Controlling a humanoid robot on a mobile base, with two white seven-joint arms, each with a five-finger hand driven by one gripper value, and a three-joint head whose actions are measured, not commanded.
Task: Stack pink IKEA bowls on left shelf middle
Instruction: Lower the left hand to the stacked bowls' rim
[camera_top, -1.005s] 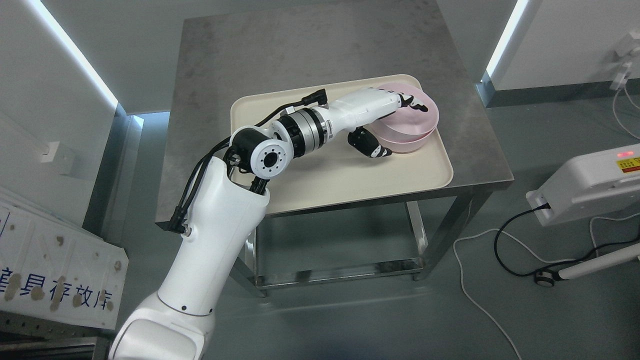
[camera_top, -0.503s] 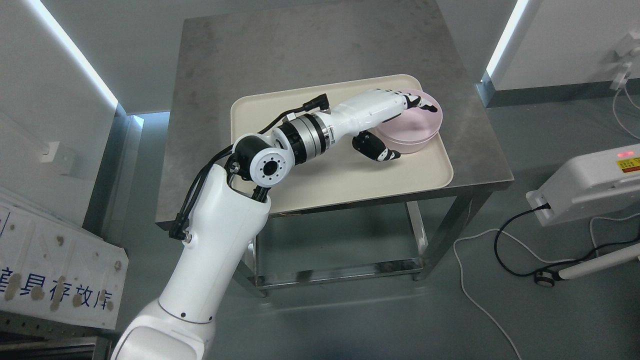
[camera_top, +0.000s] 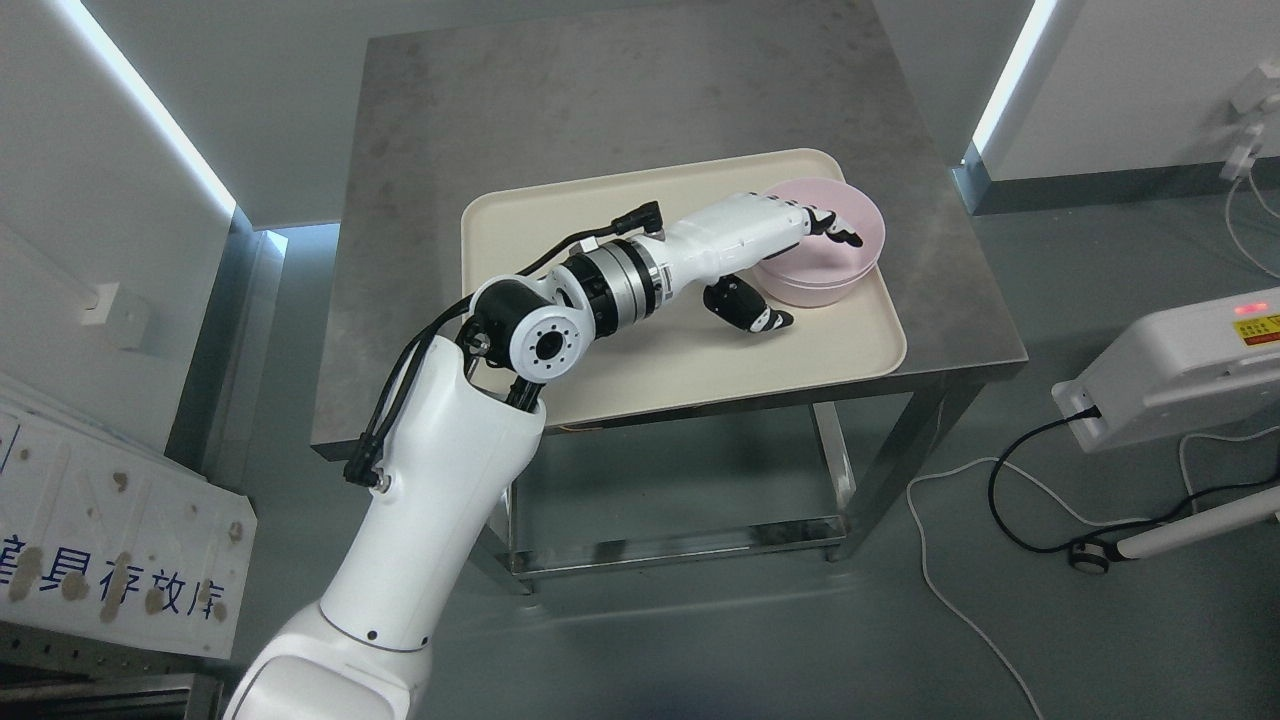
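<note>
The grey tabletop (camera_top: 600, 120) carries one cream tray (camera_top: 650, 350), set toward its near right corner. The far half of the tabletop is bare metal.

The pink bowls (camera_top: 835, 262) stand upright in the far right corner of the tray, nested as a single stack. The stack sits level on the tray floor. The number of bowls in it cannot be told. Nothing is visible inside the top bowl apart from the robot's fingertips.

The left arm enters from the lower left and crosses the tray diagonally. The left hand (camera_top: 775, 250) is at the left side of the stack. Its fingers (camera_top: 835, 225) reach over the rim into the top bowl. The thumb (camera_top: 750, 308) lies outside and below, near the bowl wall, with its tip on the near side. The fingers are partly spread and straddle the rim; firm contact with the bowl cannot be confirmed.

Nothing else on the tray obstructs the stack.

Surroundings: a white device (camera_top: 1180, 365) with a red indicator stands on the floor at right, with black and white cables (camera_top: 1000, 480) trailing from it. A white panel (camera_top: 110, 530) with blue characters leans at lower left.
</note>
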